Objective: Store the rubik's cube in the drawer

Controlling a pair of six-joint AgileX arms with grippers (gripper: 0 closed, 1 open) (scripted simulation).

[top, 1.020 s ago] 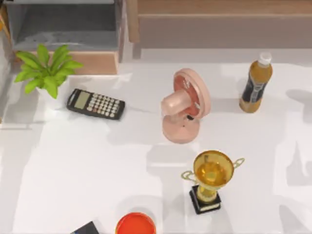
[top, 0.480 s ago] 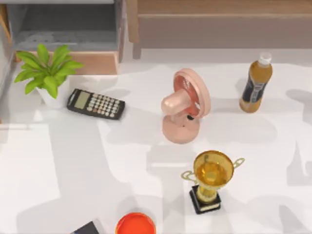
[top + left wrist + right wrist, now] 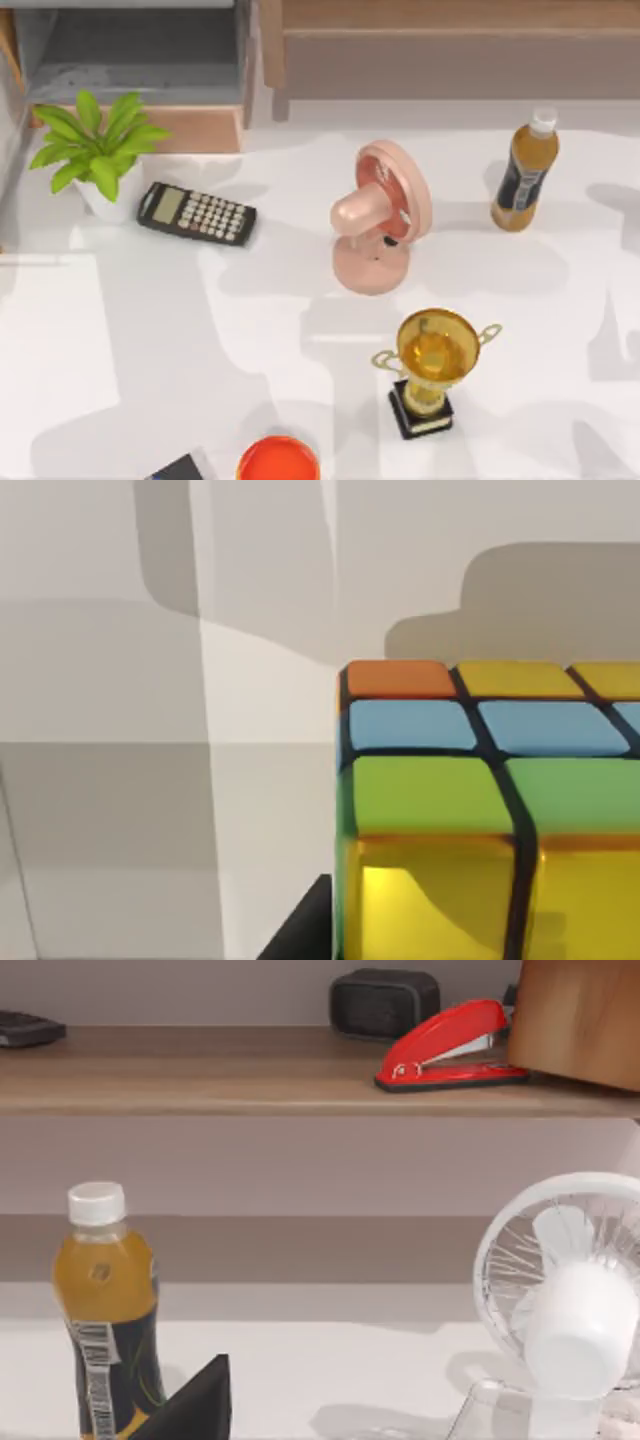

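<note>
A: At top left of the table sits the drawer (image 3: 140, 128), pulled open, grey floor bare. Plant (image 3: 97, 150) stands right at its front panel, calculator (image 3: 196, 212) just beside that.

B: And the cube (image 3: 480, 810)?

A: Close up in the left wrist view, big in frame, w/ a dark bit of finger at its lower edge. Looks held by the left gripper, but I can't tell the jaw state for sure.

B: How to do the drop well?

A: My read: come over the drawer from above, stay clear of the plant leaves, go low over the grey floor before letting go so it doesn't bounce out.

B: Moving right?

A: Fan (image 3: 380, 215) mid-table, trophy (image 3: 432, 365) nearer the front, bottle (image 3: 525, 170) far right. Right arm seems parked; its wrist view looks at bottle, fan, shelf (image 3: 250, 1070) w/ a red stapler (image 3: 450, 1045). One dark fingertip there; jaw gap can't be told.

B: Hidden stuff?

A: Cube cut off at the frame edge. Drawer's back is out of frame. Red round thing (image 3: 278, 460) at the front edge is half cropped.
</note>
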